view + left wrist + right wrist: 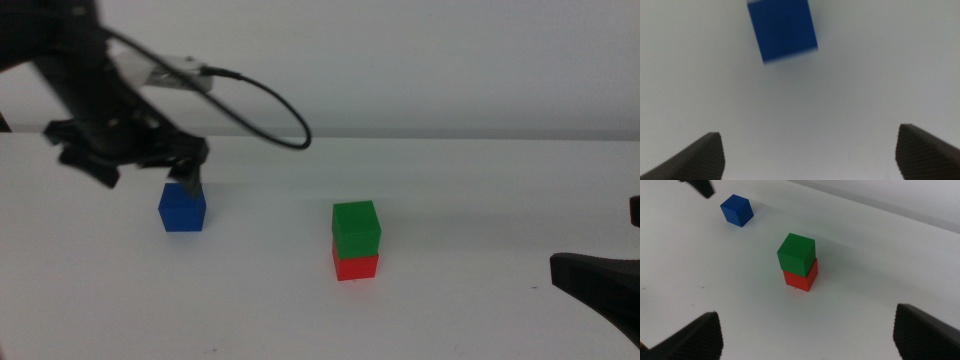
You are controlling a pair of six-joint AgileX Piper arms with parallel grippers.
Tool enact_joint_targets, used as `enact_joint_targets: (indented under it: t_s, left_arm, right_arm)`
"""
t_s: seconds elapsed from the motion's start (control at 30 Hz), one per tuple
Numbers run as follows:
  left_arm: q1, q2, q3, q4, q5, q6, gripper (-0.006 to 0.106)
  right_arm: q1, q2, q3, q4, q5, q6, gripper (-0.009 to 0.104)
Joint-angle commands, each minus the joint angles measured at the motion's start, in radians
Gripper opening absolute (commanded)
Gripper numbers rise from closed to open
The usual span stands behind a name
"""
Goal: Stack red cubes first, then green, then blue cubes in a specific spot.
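The green cube (356,228) sits on top of the red cube (356,266) on the white table, right of centre. The stack also shows in the right wrist view, green cube (797,253) over red cube (801,279). The blue cube (182,208) stands alone on the table to the left. My left gripper (150,160) hovers above and in front of the blue cube, open and empty. In the left wrist view the blue cube (782,30) lies ahead of the wide-apart jaws of the left gripper (810,155). My right gripper (600,285) waits at the lower right, open and empty.
The white tabletop (480,200) runs to a pale back wall. A black cable (270,110) loops from the left arm over the table behind the cubes. The blue cube (737,210) shows far off in the right wrist view.
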Motion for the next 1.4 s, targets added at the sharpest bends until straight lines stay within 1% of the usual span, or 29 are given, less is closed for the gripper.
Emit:
enact_joint_targets:
  t_s: [0.0,0.07,0.2,0.63,0.9,1.23,1.37]
  left_arm:
    - [-0.016,0.072,-0.091,0.020,0.025,-0.052,0.091]
    - [-0.016,0.120,-0.140,0.019,0.030,-0.067,0.091]
    - [-0.016,0.206,-0.205,0.036,0.038,-0.152,0.091]
    - [-0.016,0.357,-0.231,0.045,-0.024,-0.181,0.091]
    - [-0.014,0.404,-0.231,0.045,-0.059,-0.185,0.091]
    - [-0.014,0.421,-0.229,0.082,-0.105,-0.203,0.091]
    - [-0.014,0.421,-0.229,0.097,-0.112,-0.210,0.087]
  right_arm:
    - [-0.005,-0.004,-0.006,-0.006,-0.009,0.002,0.091]
    - [-0.005,-0.004,-0.006,-0.006,-0.009,0.002,0.091]
    - [-0.005,-0.004,-0.006,-0.006,-0.009,0.002,0.091]
    - [-0.005,-0.004,-0.006,-0.006,-0.009,0.002,0.091]
    - [-0.005,-0.004,-0.006,-0.006,-0.009,0.002,0.091]
    - [-0.005,-0.004,-0.006,-0.006,-0.009,0.002,0.091]
    - [-0.005,-0.004,-0.006,-0.006,-0.009,0.002,0.091]
